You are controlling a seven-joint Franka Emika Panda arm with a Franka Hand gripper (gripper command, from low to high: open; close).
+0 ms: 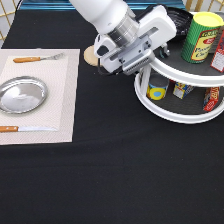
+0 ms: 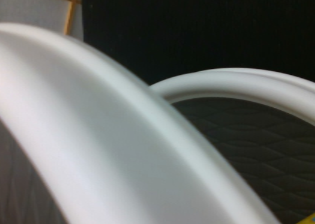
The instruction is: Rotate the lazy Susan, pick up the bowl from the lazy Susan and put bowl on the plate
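While hovering at the lazy Susan [image 1: 172,112] rim, gripper [image 1: 162,47] near bowl [image 1: 177,17] on top tier — grip state impossible to tell. Nothing lifted yet; plate [image 1: 22,95] bare on placemat [image 1: 62,100].

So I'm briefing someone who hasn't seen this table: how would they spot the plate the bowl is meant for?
Look to the exterior view's left, where a pale placemat lies on the black tablecloth. The plate sits on it between a fork above and a knife below. It is the only shiny silver metal round there, unlike the tan wooden disc off the mat.
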